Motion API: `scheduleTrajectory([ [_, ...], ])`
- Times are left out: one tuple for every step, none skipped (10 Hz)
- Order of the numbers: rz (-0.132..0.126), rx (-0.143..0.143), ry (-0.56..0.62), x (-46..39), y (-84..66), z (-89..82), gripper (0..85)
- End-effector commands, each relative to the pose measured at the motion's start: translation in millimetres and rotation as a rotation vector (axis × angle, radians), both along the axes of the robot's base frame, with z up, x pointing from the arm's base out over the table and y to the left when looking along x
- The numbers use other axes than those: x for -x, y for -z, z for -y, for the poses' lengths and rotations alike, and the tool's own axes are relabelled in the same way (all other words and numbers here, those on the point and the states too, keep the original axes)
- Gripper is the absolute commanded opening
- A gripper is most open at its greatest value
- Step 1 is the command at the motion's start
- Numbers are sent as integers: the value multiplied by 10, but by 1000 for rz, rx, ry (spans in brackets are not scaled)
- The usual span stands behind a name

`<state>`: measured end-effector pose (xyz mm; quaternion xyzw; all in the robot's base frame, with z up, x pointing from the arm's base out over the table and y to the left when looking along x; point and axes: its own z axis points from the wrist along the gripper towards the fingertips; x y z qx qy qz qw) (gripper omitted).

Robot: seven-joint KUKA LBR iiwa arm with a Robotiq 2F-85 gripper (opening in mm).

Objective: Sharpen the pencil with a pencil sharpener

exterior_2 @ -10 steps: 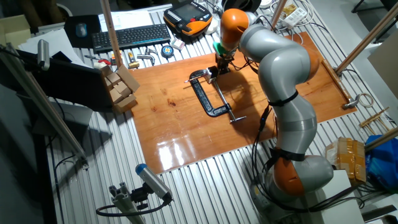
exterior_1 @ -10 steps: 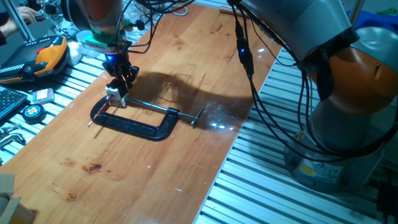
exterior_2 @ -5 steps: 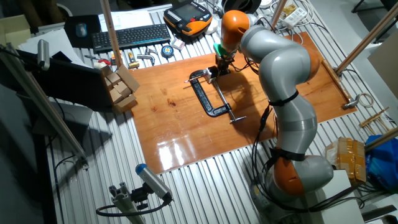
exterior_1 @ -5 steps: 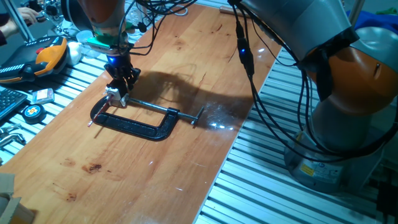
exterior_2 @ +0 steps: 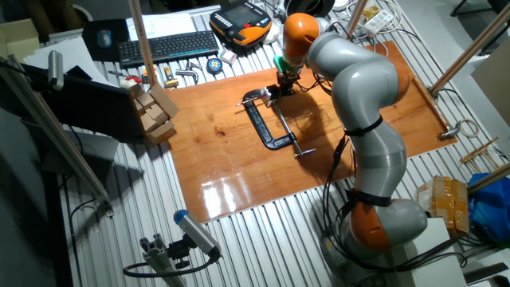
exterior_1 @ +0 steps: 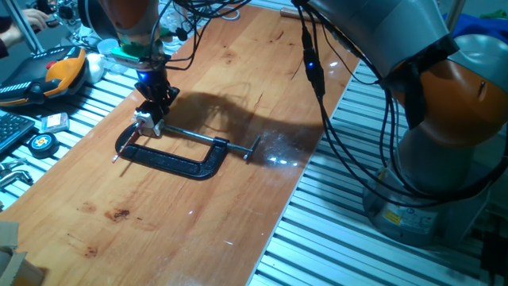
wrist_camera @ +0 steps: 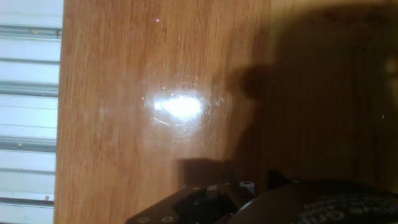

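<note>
The pencil sharpener (exterior_1: 144,121), a small silvery block, sits gripped in the left end of a large black C-clamp (exterior_1: 178,163) on the wooden board. My gripper (exterior_1: 157,113) points down right over it, fingers close together. A thin reddish stick, the pencil (exterior_1: 156,119), sticks out of the sharpener on the side away from the fingertips; it is in plain view. In the other fixed view my gripper (exterior_2: 280,89) stands at the clamp's (exterior_2: 267,131) far end. The hand view shows the board (wrist_camera: 155,93) with a glare spot, a strip of the slatted table and a dark part of the hand (wrist_camera: 298,202).
An orange teach pendant (exterior_1: 59,71), a tape measure (exterior_1: 41,143) and tools lie on the slatted table left of the board. A keyboard (exterior_2: 163,46) and cardboard boxes (exterior_2: 155,112) stand beyond. Cables (exterior_1: 313,71) hang from the arm over the board.
The hand has shifted very slightly over the sharpener. The clamp and sharpener have not moved.
</note>
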<state>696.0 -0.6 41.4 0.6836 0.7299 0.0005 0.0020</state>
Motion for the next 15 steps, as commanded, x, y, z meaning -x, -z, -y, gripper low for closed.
scheduleTrajectory([
  [-3,6,2,9,-15,1,0],
  [-3,9,2,20,-20,0,0],
  [-2,4,4,35,-10,-2,0],
  [1,-1,5,57,2,-3,0],
  [3,-2,7,82,5,3,0],
  [5,-4,8,106,10,6,0],
  [3,-4,11,122,16,1,0],
  [1,-7,17,137,7,0,0],
  [-2,-10,20,157,-12,-1,0],
  [-2,-10,23,184,-32,-8,0],
  [-3,-7,23,190,-42,-7,0],
  [-5,-4,23,195,-53,-3,0],
  [-8,-1,23,202,-78,-2,0],
  [-9,1,25,215,-96,-5,0],
  [-9,6,25,222,-100,-3,0],
])
